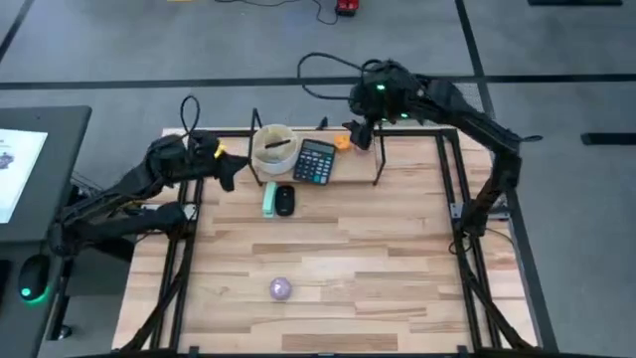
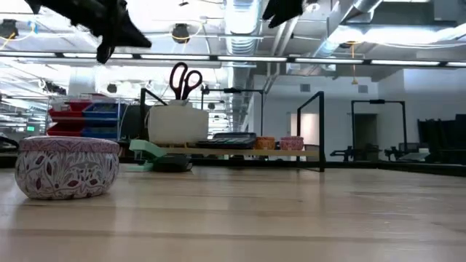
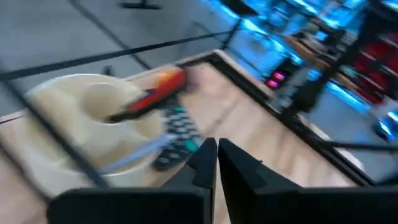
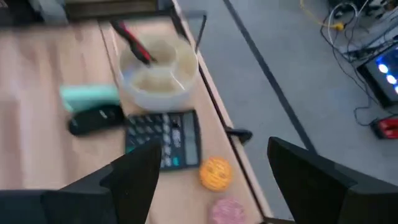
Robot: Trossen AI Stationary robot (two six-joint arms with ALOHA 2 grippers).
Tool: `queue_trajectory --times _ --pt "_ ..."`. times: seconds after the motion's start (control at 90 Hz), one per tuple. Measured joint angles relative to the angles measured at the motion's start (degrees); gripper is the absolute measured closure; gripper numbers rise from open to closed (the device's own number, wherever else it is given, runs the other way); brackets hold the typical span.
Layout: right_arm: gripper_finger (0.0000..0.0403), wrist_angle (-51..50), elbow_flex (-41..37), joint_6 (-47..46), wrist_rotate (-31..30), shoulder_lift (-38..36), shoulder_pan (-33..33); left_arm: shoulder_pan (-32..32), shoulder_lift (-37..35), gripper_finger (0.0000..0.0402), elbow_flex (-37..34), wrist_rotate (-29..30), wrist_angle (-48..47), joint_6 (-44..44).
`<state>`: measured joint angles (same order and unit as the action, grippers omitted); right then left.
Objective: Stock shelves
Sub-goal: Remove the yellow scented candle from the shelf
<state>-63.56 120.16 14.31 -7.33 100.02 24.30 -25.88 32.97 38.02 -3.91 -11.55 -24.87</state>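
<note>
So the left gripper [image 1: 231, 167] is pinched closed on nothing, its two dark fingers [image 3: 205, 163] pressed together in the left wrist view, hanging in the air just off the left end of the shelves [image 1: 353, 171]. The right gripper [image 1: 364, 134] is spread wide with nothing between its fingers [image 4: 134, 174], up above the back edge of the rack near its right half. The rack itself is a low pale wooden plank with thin black metal uprights at each end, sitting at the far edge of the table [image 1: 328, 259], long axis running left-right across the table. On it from left to right: a round cream-colored holder [image 1: 272, 147] with red-handled scissors [image 2: 185, 78] sticking up out of it, a flat dark calculator [image 1: 315, 161] with rows of keys and a teal strip, a small orange ball-ish thing [image 4: 215, 172], and a pinkish round one [image 4: 227, 210] next to that. Just in front of the rack on the tabletop there's a mint green stapler-looking piece [image 1: 268, 200] and a black computer mouse [image 1: 285, 200] right beside it. Well apart from all that, near the front of the table, sits a round tin [image 2: 67, 167] with a purple leafy pattern on white. Tabletop is light butcher-block wood with black frame rails.
</note>
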Motion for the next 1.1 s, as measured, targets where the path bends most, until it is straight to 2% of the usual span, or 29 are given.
queue_trajectory --times 0.122,0.3,0.444,0.556,0.767,0.9,1.1 --pt "0.0121 -0.02 0.00 5.84 0.14 4.06 2.00 7.52 0.06 0.0402 0.00 1.88 2.47 1.83" --pt "0.0121 -1.56 0.00 14.19 3.61 9.49 3.67 17.77 1.91 0.0402 0.04 8.58 5.24 3.05" --pt "0.0121 -3.54 0.00 16.18 8.61 13.79 5.37 24.43 5.47 0.0402 0.29 14.57 5.60 1.75" --pt "0.0121 -5.46 0.00 16.17 9.03 16.92 6.89 28.64 9.48 0.0402 1.14 19.53 5.99 1.22" --pt "0.0121 -6.02 0.00 16.21 8.89 21.25 8.73 33.37 18.02 0.0401 5.38 28.15 5.88 0.13" --pt "0.0121 -4.74 0.00 16.23 6.09 22.99 9.51 34.44 22.42 0.0402 8.78 29.07 5.95 -0.33" --pt "0.0121 -3.99 -0.07 18.94 5.68 24.81 10.27 35.14 26.94 0.0402 11.82 29.12 5.69 -0.54"
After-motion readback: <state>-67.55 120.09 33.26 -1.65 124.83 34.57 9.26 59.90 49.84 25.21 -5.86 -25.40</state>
